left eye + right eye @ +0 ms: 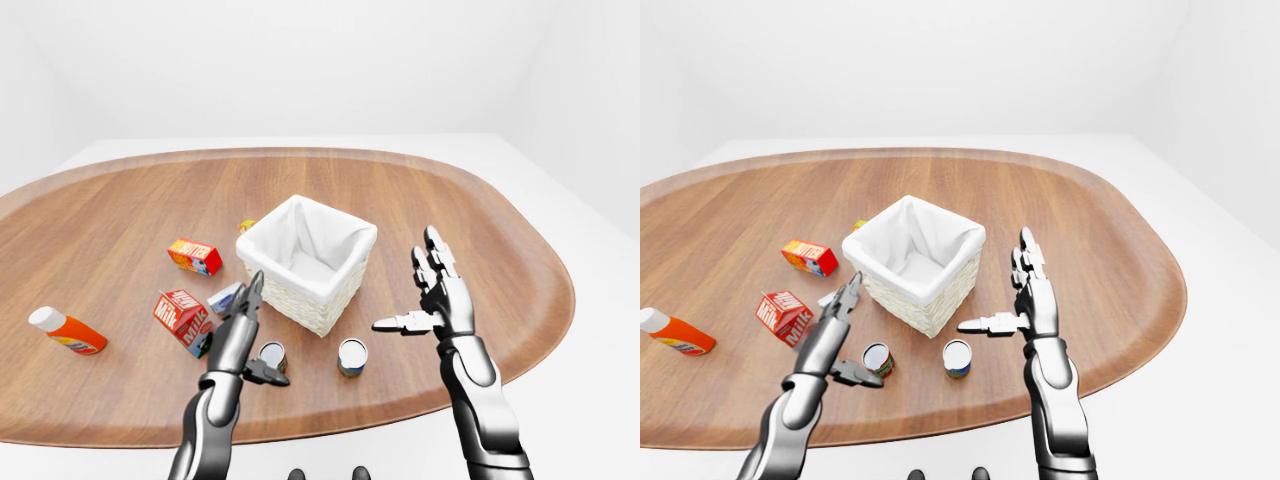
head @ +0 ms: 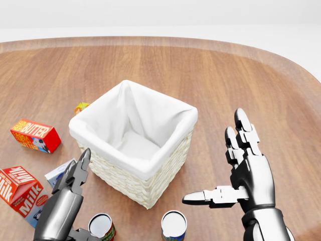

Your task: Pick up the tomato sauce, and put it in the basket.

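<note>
My left hand (image 2: 67, 201), fingers spread, hovers above the red-labelled can (image 2: 102, 226) beside the basket (image 2: 145, 173); my right hand (image 2: 241, 170) is splayed, empty.

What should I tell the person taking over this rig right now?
Left hand: open, empty, next to the red-labelled can.
Right hand: open, empty, raised to the right of the basket.
Two cans stand below the basket in the left-eye view: the red-labelled one and a blue-labelled can. The red one looks like the tomato sauce, though its label is unreadable.
Done: nothing; the basket is empty.
Left: grasp the can, lift it, drop it in the basket.
</note>
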Controlling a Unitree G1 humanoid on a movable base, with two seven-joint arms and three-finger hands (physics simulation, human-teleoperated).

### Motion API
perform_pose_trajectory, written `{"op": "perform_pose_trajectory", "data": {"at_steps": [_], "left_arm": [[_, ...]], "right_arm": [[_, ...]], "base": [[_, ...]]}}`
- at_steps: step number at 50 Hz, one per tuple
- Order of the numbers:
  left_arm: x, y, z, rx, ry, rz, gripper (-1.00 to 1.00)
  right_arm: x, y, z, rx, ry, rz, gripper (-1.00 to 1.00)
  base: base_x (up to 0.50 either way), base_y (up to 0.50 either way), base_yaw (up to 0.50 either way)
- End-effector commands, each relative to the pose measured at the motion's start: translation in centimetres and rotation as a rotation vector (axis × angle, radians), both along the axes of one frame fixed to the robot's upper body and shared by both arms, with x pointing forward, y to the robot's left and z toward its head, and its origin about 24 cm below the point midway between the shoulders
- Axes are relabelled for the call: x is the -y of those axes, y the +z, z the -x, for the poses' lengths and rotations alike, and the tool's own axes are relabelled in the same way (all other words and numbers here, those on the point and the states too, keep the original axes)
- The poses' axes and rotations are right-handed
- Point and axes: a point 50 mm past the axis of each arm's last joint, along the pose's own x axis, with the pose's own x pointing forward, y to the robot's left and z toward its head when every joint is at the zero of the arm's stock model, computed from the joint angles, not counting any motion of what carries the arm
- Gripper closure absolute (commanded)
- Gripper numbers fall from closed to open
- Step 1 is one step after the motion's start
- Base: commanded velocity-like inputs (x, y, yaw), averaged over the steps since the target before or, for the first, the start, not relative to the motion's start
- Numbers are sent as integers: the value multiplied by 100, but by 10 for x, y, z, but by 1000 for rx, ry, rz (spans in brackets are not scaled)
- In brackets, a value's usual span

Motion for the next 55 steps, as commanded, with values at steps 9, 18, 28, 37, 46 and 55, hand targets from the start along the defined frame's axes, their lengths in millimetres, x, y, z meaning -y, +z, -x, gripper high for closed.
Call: {"op": "perform_pose_trajectory", "data": {"at_steps": [9, 18, 28, 37, 46, 55], "left_arm": [[0, -1, 0, -1, 0, -1, -100], [0, -1, 0, -1, 0, -1, -100], [0, -1, 0, -1, 0, -1, -100], [0, -1, 0, -1, 0, -1, -100], [0, -1, 0, -1, 0, -1, -100], [0, -1, 0, -1, 0, -1, -100]], "right_arm": [[0, 0, 0, 0, 0, 0, -100], [0, 0, 0, 0, 0, 0, -100], [0, 0, 0, 0, 0, 0, -100], [0, 0, 0, 0, 0, 0, -100], [0, 0, 0, 0, 0, 0, -100], [0, 0, 0, 0, 0, 0, -100]], "base": [[0, 0, 0], [0, 0, 0], [0, 0, 0], [0, 0, 0], [0, 0, 0], [0, 0, 0]]}}
